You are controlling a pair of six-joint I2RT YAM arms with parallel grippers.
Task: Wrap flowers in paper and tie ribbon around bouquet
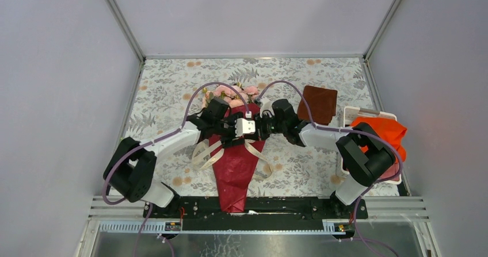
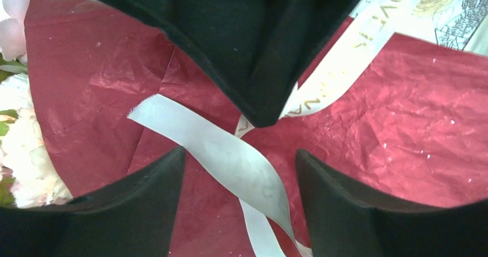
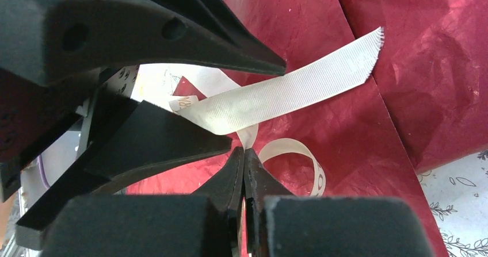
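The bouquet (image 1: 235, 165) lies mid-table. Its pink flowers (image 1: 233, 93) point away from me and its crimson paper (image 2: 403, 125) narrows to a tail at the near edge. The cream ribbon (image 1: 201, 153) crosses the cone and loops out on both sides. Over the cone's middle, my left gripper (image 2: 240, 150) is open, and a loose ribbon (image 2: 230, 153) end lies between its fingers (image 2: 144, 205) untouched. My right gripper (image 3: 244, 149) faces it, shut on a ribbon (image 3: 288, 96) strand at its tips. In the top view the left gripper (image 1: 229, 135) and the right gripper (image 1: 259, 127) nearly meet.
A folded brown cloth (image 1: 318, 103) lies right of the flowers. Further right, a white basket (image 1: 348, 116) holds an orange-red cloth (image 1: 382, 133). Grey walls close in the floral-patterned table (image 1: 167, 102) on three sides.
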